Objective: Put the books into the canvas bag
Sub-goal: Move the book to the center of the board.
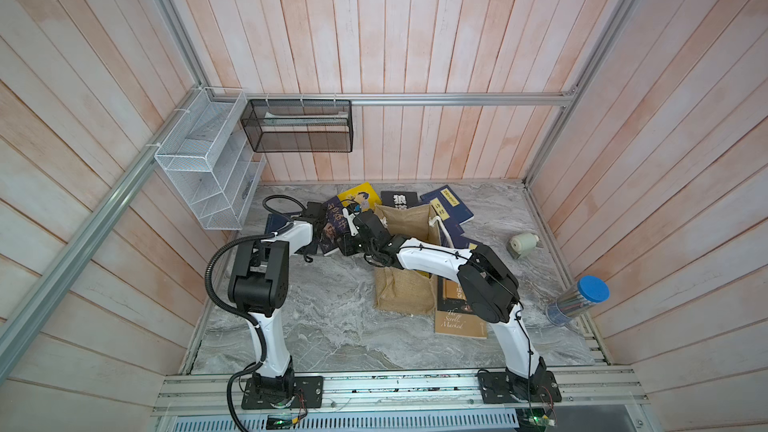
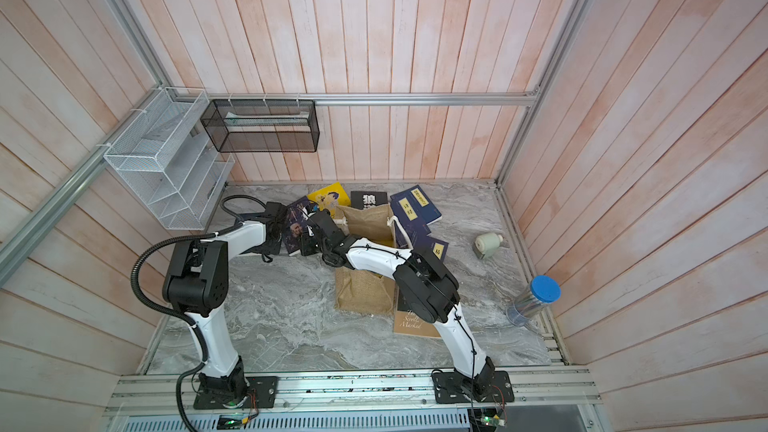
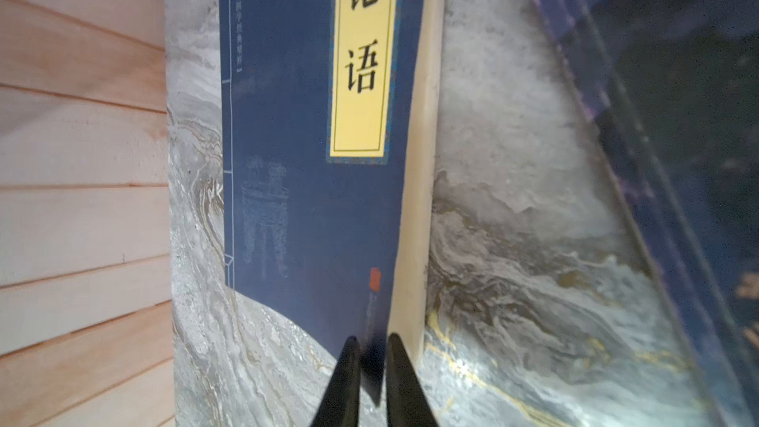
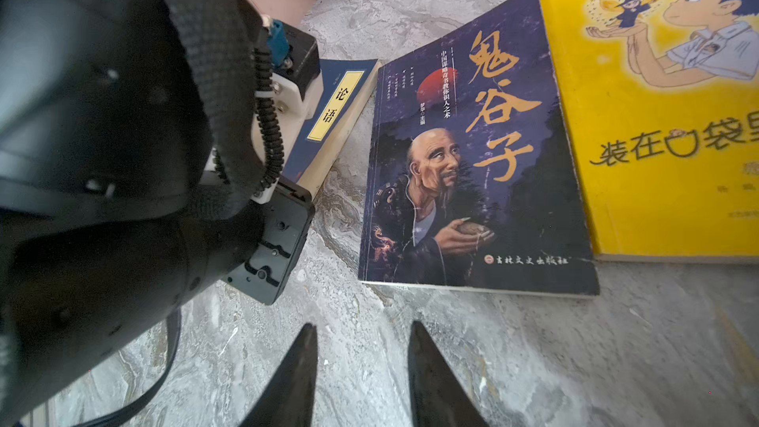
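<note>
navy books with yellow labels (image 3: 308, 117): at least four are counted.
yellow cartoon book (image 4: 665, 117): one is counted.
dark portrait book (image 4: 472, 158): one is counted.
black book (image 1: 400, 198): one is counted.
brown-and-black book (image 1: 460, 320): one is counted.
canvas bag (image 1: 405, 292): one is counted.
wire mesh baskets (image 1: 199, 160): two are counted, one white and one black.
robot arms (image 1: 266, 338): two are counted.
blue-capped clear tube (image 1: 579, 299): one is counted.
pale roll-shaped object (image 1: 524, 243): one is counted.
</note>
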Robot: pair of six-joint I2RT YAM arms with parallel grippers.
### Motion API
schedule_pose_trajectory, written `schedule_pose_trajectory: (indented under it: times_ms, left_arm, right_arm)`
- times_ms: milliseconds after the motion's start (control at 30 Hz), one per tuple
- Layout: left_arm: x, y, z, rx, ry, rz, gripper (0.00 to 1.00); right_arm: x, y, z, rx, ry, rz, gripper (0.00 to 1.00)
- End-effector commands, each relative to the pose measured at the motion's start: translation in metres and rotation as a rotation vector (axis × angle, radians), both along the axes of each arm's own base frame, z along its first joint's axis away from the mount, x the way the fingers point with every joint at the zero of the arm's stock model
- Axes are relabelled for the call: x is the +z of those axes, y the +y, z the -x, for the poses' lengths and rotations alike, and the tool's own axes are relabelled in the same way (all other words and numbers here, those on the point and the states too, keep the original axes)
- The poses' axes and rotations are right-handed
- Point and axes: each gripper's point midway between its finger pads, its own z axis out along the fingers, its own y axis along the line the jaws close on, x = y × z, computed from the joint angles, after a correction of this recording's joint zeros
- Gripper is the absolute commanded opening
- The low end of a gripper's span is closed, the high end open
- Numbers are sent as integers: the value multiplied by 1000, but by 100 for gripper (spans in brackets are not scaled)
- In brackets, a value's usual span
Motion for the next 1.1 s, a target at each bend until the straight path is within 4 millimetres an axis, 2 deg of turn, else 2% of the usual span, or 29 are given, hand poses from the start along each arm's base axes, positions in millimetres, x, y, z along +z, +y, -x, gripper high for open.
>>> schedule_pose_trajectory:
  times_ms: [0, 100, 333, 467, 633, 800, 900, 1067]
  left_arm:
    - [7, 2, 0, -2, -27, -26, 8]
    - [10, 3, 1, -4, -36, -33, 0]
    - [23, -1, 8, 4, -59, -15, 0]
    - [31, -10, 23, 37, -72, 79, 0]
    - [32, -26, 55, 79, -47, 211, 0]
    - [34, -52, 96, 97, -11, 340, 0]
    - [38, -76, 123, 99, -5, 452, 0]
    - [46, -133, 164, 58, 7, 646, 0]
  right_arm:
    - [7, -6, 1, -2, -2, -9, 38]
    - [8, -7, 1, -2, -2, -10, 38]
    - [14, -12, 4, -7, 3, -18, 38]
    - [17, -19, 7, -13, 32, -43, 38]
    - [23, -29, 14, -27, 38, -53, 38]
    - [26, -39, 21, -32, 56, -46, 39]
    - [25, -48, 25, -43, 81, -50, 39]
    - [22, -61, 35, -62, 117, -58, 41]
